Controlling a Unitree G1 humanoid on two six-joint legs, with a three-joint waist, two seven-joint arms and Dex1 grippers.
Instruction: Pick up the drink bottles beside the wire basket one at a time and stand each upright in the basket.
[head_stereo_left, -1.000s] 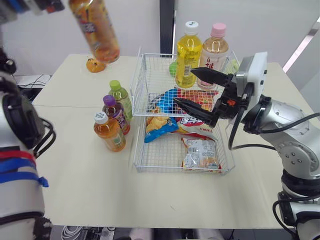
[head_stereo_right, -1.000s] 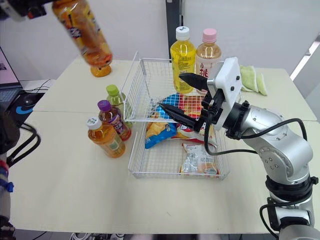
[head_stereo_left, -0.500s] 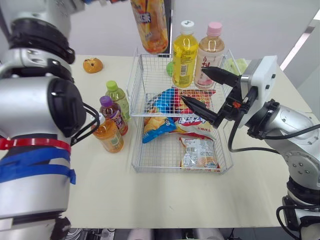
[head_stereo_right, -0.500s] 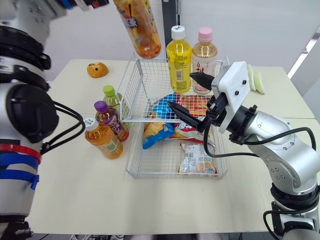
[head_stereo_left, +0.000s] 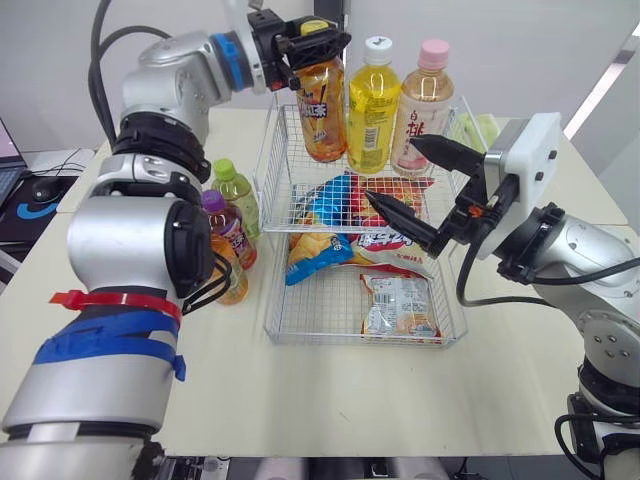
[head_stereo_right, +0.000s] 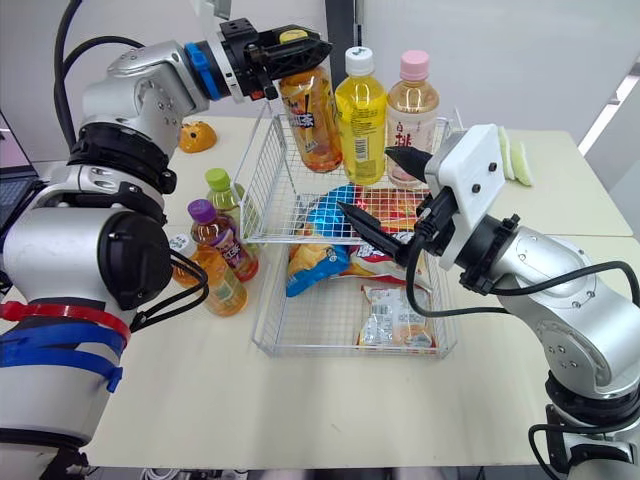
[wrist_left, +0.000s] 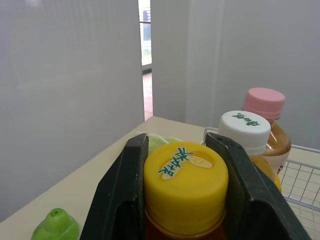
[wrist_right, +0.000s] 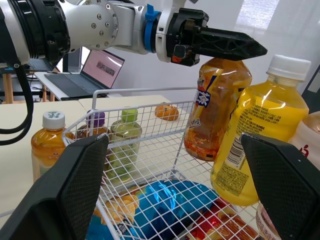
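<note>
My left gripper is shut on the yellow cap of an amber drink bottle, held upright inside the back left of the wire basket, next to a yellow bottle and a pink-capped bottle standing there. Beside the basket's left wall stand a green bottle, a purple-capped bottle and an orange tea bottle. My right gripper hangs open over the basket's right half, holding nothing.
Snack packets lie on the basket floor. A small orange toy sits at the table's back left, a green cloth at the back right. A laptop stands off to the left.
The left arm has brought the amber bottle from tilted above the basket's back edge down into the basket, now upright beside the yellow bottle. The right arm has barely moved.
</note>
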